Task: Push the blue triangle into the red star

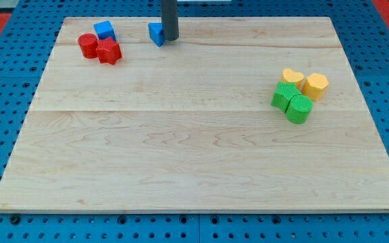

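The blue triangle (156,33) lies near the view's top edge of the wooden board, left of centre. My tip (171,38) stands right against its right side. The red star (109,50) lies further to the view's left, a short gap from the triangle. A red cylinder (87,45) touches the star on its left, and a blue cube (105,30) sits just above the star.
A cluster at the view's right holds a yellow heart (292,76), a yellow hexagon (315,85), a green star (284,95) and a green cylinder (300,109). The wooden board (194,155) lies on a blue perforated table.
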`<state>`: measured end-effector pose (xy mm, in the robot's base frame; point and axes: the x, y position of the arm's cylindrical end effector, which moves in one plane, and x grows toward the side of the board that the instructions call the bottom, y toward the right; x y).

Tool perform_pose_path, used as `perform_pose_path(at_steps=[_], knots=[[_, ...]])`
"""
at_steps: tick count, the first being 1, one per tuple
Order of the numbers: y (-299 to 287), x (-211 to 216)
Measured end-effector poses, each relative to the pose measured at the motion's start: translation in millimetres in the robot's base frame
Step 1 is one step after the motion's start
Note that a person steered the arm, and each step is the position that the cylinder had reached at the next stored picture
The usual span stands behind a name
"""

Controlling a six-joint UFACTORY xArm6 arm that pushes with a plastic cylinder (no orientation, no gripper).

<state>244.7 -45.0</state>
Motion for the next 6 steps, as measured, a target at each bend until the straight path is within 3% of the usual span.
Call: perform_pose_path(at_steps=[1,2,3,4,6], knots=[[22,-25],[-3,-9],[-39,-13],[-39,-30],[-97,14]])
